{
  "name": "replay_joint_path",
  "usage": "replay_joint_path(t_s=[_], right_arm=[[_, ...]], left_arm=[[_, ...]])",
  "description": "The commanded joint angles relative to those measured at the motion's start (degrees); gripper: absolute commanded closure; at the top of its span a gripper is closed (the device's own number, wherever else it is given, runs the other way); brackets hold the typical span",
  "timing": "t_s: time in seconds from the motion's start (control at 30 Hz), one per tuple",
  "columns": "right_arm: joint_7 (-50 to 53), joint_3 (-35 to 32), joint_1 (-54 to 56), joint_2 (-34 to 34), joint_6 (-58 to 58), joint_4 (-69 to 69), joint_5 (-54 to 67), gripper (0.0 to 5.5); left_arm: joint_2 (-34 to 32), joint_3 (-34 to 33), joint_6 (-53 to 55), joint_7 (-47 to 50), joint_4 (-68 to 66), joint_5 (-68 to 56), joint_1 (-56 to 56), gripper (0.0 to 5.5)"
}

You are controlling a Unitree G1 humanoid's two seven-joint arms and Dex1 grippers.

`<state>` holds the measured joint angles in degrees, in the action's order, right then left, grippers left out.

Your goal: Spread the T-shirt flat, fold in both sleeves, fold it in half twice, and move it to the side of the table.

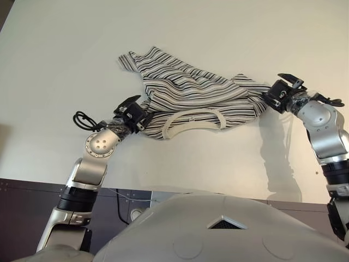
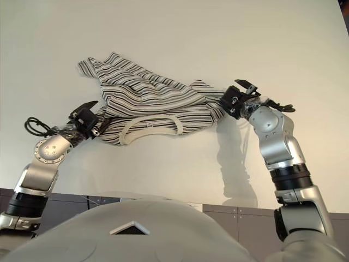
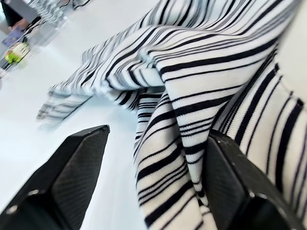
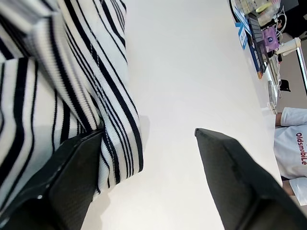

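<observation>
A black-and-white striped T-shirt (image 1: 191,90) lies crumpled in the middle of the white table (image 1: 60,60). Its white neckline (image 1: 193,117) faces the front edge, and one sleeve (image 1: 128,60) points to the far left. My left gripper (image 1: 143,112) is at the shirt's near-left corner. It is open, with striped cloth (image 3: 168,120) lying between its two fingers and against one of them. My right gripper (image 1: 272,87) is open at the shirt's right edge. There the hem (image 4: 120,143) rests on one finger, while the other finger (image 4: 230,167) stands apart over bare table.
Wide bare tabletop surrounds the shirt on all sides. The table's front edge (image 1: 54,179) runs just behind my elbows. Beyond the far side, clutter (image 4: 261,28) and a person's sleeve (image 4: 292,139) show at the edge of the right wrist view.
</observation>
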<state>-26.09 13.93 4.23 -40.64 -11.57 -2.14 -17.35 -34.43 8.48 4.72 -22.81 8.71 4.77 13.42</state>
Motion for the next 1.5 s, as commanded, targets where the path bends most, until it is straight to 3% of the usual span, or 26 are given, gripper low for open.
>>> replay_joint_path(t_s=[0.03, 0.13, 0.2, 0.37, 0.53, 0.67, 0.8, 1.0, 1.23, 1.5], right_arm=[[1.98, -1.74, 1.97, 3.97, -1.07, -0.33, 0.84, 2.12], [0.37, -3.64, 5.79, 8.89, -1.67, 2.17, 6.28, 2.12], [-0.93, -1.83, 7.91, 11.51, -1.30, 0.81, 7.08, 2.12], [-1.83, 3.67, 7.01, 11.27, 1.34, -7.01, 2.00, 2.12], [-2.72, 5.08, 4.69, 9.94, 1.37, -11.10, -0.18, 2.12], [1.38, 3.51, 5.74, 10.71, 0.71, -16.51, -0.62, 2.12], [0.02, 2.96, 5.25, 11.01, 1.82, -15.17, 1.25, 2.12], [-1.51, 3.99, 6.99, 11.58, 3.05, -16.29, 0.73, 2.12], [-1.50, 4.53, 7.13, 11.84, 3.85, -16.79, 0.46, 2.12], [0.55, 3.75, 5.75, 8.94, 1.55, -19.37, -1.86, 2.12]], left_arm=[[4.36, -7.06, 7.75, 1.74, 9.33, -7.69, 2.86, 2.36], [6.61, -10.21, 13.67, 0.69, 16.64, -14.72, 3.09, 2.36], [6.49, -9.90, 15.06, -0.07, 14.70, -14.86, 0.75, 2.36], [2.20, 2.40, 10.22, -1.18, -5.04, 1.18, -8.39, 2.36], [2.18, 6.71, 6.33, -4.56, -10.61, 3.59, -8.24, 2.36], [-3.27, 4.21, 5.48, -1.75, -9.40, 8.26, -3.08, 2.36], [2.25, -4.17, 7.75, -2.71, -1.07, -4.55, -3.17, 2.36], [5.80, -0.18, 9.93, -7.75, 2.11, -8.23, -8.32, 2.36], [3.72, 7.48, 11.88, -7.48, -10.23, 2.83, -14.09, 2.36], [1.58, 1.00, 19.81, -2.18, -6.24, 3.81, -0.24, 2.36]])
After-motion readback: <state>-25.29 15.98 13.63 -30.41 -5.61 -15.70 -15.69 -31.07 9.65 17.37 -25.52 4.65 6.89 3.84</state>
